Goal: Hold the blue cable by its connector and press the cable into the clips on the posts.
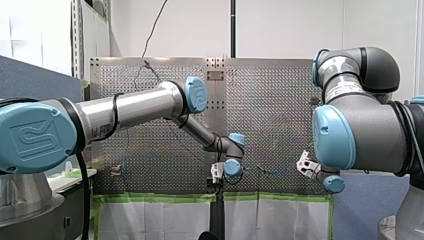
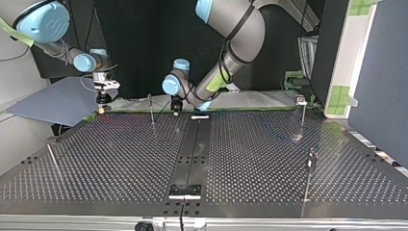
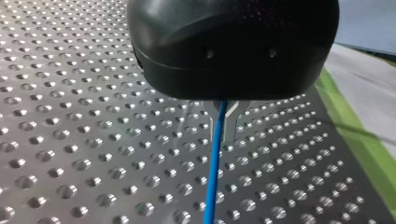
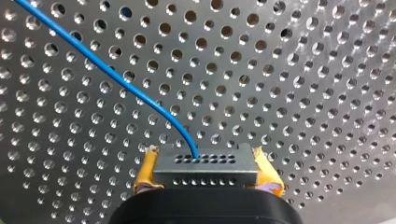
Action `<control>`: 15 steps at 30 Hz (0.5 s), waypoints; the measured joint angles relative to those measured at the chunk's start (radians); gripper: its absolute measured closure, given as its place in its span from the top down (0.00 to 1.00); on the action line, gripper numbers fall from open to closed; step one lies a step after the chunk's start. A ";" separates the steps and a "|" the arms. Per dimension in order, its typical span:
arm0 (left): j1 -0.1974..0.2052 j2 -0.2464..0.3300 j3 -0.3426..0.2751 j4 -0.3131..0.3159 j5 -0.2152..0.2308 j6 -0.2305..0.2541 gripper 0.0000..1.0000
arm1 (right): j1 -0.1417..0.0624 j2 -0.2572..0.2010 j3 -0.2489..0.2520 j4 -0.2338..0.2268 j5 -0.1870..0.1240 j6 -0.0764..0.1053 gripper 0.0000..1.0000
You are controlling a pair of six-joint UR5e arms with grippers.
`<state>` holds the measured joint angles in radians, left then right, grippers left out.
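In the right wrist view, my right gripper [image 4: 208,163] is shut on a grey connector block [image 4: 205,176], its yellow pads [image 4: 147,172] against the block's two ends. The blue cable [image 4: 116,77] leaves the block's face and arcs away over the perforated table. In the left wrist view, my left gripper [image 3: 223,119] is shut on the blue cable [image 3: 212,177], which runs straight out from its metal fingers [image 3: 233,125] close above the plate. In the top view, my left gripper [image 2: 176,107] is near the far edge's middle and my right gripper [image 2: 101,101] is at the far left corner.
Thin posts stand on the plate: one [image 2: 151,109] beside my left gripper, one at the top view's far right [image 2: 302,113], one nearer right [image 2: 310,166], one leaning at the near left [image 2: 54,161]. A black strip [image 2: 192,154] runs down the middle. Green tape [image 3: 369,149] lines the edge.
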<state>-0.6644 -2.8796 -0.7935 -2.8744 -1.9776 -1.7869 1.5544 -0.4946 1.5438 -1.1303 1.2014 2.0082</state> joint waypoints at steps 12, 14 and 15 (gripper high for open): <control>-0.001 0.000 0.019 0.008 -0.002 0.001 0.00 | 0.004 0.001 -0.032 0.005 -0.017 0.006 0.00; -0.001 0.000 0.019 0.011 -0.002 0.003 0.00 | 0.005 0.002 -0.035 0.005 -0.018 0.007 0.00; -0.002 0.000 0.019 0.015 -0.002 0.007 0.00 | 0.005 0.002 -0.036 0.006 -0.018 0.007 0.00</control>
<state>-0.6661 -2.8795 -0.7746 -2.8595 -1.9800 -1.7794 1.5594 -0.4923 1.5075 -1.1248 1.1830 2.0155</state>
